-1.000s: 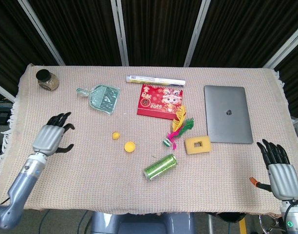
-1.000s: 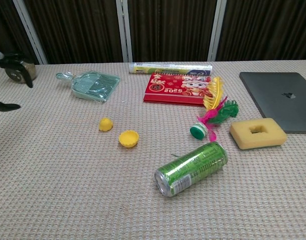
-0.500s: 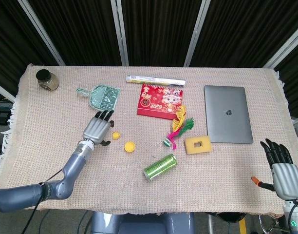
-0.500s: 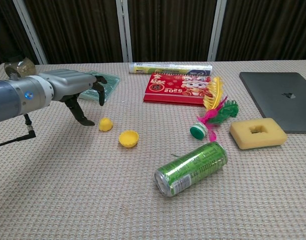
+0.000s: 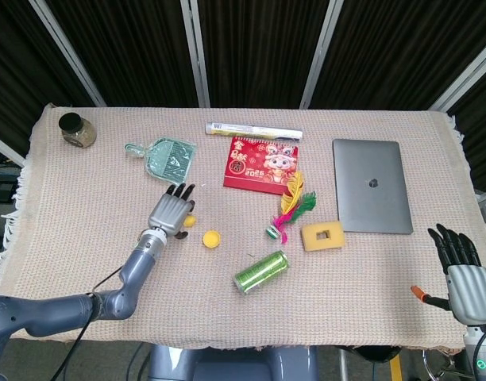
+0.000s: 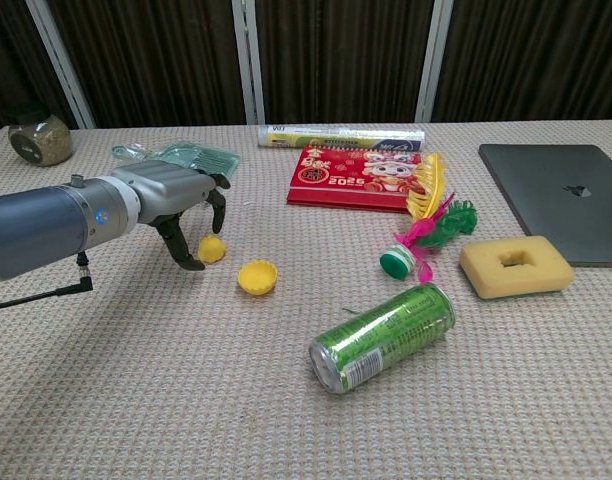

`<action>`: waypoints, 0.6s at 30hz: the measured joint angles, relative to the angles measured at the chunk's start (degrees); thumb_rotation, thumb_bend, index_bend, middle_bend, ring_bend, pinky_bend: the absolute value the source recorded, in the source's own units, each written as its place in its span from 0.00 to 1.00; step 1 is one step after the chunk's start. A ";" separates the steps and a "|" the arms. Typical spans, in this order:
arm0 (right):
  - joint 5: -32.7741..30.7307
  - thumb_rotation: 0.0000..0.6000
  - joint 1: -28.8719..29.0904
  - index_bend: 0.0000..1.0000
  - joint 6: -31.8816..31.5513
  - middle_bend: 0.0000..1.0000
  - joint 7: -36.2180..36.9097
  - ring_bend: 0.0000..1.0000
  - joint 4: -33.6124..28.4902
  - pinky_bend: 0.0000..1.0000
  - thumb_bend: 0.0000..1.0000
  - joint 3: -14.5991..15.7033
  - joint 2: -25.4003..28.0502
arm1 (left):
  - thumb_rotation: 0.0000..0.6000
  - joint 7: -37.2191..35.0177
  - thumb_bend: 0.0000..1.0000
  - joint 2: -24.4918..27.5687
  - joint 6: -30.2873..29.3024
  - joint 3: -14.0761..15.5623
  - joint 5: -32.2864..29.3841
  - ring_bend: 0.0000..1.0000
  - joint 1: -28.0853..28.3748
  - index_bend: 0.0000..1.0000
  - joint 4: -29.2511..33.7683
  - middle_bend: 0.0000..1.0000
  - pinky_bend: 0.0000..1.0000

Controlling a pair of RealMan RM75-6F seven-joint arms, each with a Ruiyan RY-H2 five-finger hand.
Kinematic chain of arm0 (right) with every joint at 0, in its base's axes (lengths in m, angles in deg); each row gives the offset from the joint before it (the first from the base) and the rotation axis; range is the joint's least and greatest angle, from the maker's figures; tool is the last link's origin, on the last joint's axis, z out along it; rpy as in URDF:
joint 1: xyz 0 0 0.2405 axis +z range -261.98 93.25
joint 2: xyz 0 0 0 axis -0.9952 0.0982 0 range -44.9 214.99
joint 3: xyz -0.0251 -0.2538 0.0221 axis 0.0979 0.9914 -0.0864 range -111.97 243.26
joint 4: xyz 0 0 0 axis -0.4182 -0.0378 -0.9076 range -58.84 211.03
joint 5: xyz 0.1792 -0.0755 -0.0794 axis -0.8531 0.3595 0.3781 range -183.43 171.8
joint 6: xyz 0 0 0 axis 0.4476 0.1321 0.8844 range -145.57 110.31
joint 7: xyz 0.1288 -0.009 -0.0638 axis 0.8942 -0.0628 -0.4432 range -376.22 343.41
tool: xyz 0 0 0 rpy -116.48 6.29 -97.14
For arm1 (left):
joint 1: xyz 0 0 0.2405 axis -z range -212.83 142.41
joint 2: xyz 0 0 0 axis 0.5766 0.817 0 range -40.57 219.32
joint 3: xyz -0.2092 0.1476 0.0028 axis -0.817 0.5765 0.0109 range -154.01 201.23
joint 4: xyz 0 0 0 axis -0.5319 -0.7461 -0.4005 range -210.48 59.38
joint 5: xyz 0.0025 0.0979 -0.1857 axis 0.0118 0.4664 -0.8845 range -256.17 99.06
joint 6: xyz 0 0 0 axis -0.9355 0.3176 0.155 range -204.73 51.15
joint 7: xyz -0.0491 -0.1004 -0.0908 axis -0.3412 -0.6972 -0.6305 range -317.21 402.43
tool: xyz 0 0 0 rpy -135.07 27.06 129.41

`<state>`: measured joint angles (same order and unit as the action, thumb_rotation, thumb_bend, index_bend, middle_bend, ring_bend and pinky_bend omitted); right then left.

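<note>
Left hand (image 6: 181, 205) hovers over the small yellow rounded ball-like piece (image 6: 211, 249), fingers apart and curled downward around it, thumb on the near side. No contact can be confirmed from either view; the piece sits on the woven beige tablecloth (image 6: 136, 400), not lifted. In the head view the same left hand (image 5: 171, 214) covers only the edge of that piece (image 5: 190, 221).

Just right of it and slightly nearer lies the small yellow shallow cup-shaped cap (image 6: 257, 276), apart from the hand.

Judgement: the reach looks about complete; closing on the piece and lifting it remain to be done.

Right hand (image 5: 459, 274) is held above the near right table edge, fingers extended and apart, holding nothing, well apart from everything.

Also there: pale green plastic dustpan (image 6: 191, 158) just beyond the left hand; green drink can on its side (image 6: 384, 336), centre near.
</note>
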<state>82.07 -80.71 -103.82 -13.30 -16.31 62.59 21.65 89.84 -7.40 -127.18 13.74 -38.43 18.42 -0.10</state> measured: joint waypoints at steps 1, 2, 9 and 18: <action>0.06 1.00 0.00 0.03 -0.04 0.00 -0.03 0.00 0.03 0.00 0.00 0.00 -0.02 | 0.91 -0.20 0.23 -0.25 -0.04 0.21 0.13 0.00 0.05 0.37 -0.48 0.00 0.11; 0.10 1.00 0.00 0.03 -0.08 0.00 -0.05 0.00 0.06 0.00 0.00 -0.01 -0.05 | 0.91 -0.41 0.24 -0.46 -0.06 0.33 0.21 0.00 0.07 0.38 -0.83 0.00 0.11; 0.00 1.00 -0.06 0.03 -0.24 0.00 0.09 0.00 0.01 0.00 0.00 -0.12 -0.17 | 0.91 -2.47 0.33 -2.25 -0.09 0.61 0.86 0.00 0.32 0.42 -3.68 0.00 0.11; 0.01 1.00 -0.22 0.03 -0.70 0.00 0.47 0.00 0.06 0.00 0.00 -0.29 -0.26 | 0.90 -3.48 0.37 -3.15 0.17 1.14 1.10 0.00 0.38 0.47 -5.76 0.00 0.11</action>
<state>82.08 -80.92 -104.52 -12.83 -16.25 62.30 21.39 86.36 -10.54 -127.01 14.87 -37.33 18.79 -5.87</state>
